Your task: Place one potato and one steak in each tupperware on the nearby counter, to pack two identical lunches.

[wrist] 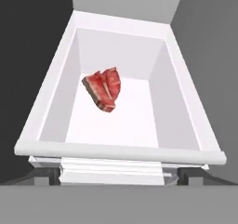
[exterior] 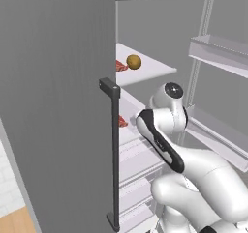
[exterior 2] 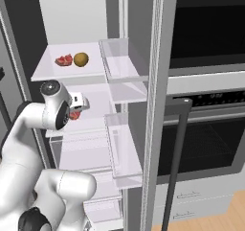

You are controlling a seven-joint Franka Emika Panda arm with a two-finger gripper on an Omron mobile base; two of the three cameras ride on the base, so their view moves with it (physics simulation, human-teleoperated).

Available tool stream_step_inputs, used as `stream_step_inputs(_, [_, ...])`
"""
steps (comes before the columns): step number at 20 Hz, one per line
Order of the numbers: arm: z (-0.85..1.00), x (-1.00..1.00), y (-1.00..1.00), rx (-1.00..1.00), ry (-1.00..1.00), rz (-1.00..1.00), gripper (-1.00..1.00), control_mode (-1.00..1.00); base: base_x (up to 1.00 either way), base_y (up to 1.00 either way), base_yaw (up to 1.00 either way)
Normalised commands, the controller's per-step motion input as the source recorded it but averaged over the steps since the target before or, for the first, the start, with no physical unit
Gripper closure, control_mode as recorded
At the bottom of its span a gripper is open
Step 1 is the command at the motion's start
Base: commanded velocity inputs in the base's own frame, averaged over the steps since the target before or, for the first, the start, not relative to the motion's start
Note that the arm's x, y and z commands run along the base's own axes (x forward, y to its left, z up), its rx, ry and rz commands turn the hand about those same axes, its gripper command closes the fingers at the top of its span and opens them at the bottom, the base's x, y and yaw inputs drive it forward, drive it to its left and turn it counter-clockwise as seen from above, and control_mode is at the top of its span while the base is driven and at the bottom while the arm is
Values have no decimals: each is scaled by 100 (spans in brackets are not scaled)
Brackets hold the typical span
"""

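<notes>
A red-pink steak (wrist: 104,88) lies alone on a white fridge shelf (wrist: 135,121), straight ahead of my hand in the hand view. It also shows as a red patch (exterior: 122,122) past my arm and just below my hand (exterior 2: 74,114). My gripper (exterior 2: 81,104) hovers in front of this shelf, open and holding nothing. One shelf higher, a second steak (exterior 2: 64,60) lies beside a golden-brown potato (exterior 2: 81,59), the potato (exterior: 133,61) to the right of the steak (exterior: 121,65). The tupperware and the counter are out of view.
The grey fridge door (exterior: 58,106) with its dark vertical handle (exterior: 115,150) stands open to my left. Clear door bins (exterior 2: 122,57) hang on the right. A black oven (exterior 2: 206,129) with a light grey handle (exterior 2: 177,153) stands further right. Drawers sit below the shelves.
</notes>
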Motion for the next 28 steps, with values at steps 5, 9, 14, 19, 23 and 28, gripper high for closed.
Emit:
stream_step_inputs(5, [-6, 45, 10, 0, 2, -4, -100, -100, 0, 0, 0])
stream_step_inputs(9, [-2, 17, 0, 0, 27, 14, -100, -100, 0, 0, 0])
stream_step_inputs(14, [-8, 2, 12, 0, 8, 13, -100, -100, 0, 0, 0])
stream_step_inputs(19, [-30, 14, 26, 0, 0, 3, -100, -100, 0, 0, 0])
stream_step_inputs(23, [-14, 19, 34, 0, 1, 0, -100, -100, 0, 0, 0])
stream_step_inputs(28, [-32, 20, 17, 0, 6, 0, -100, -100, 0, 0, 0])
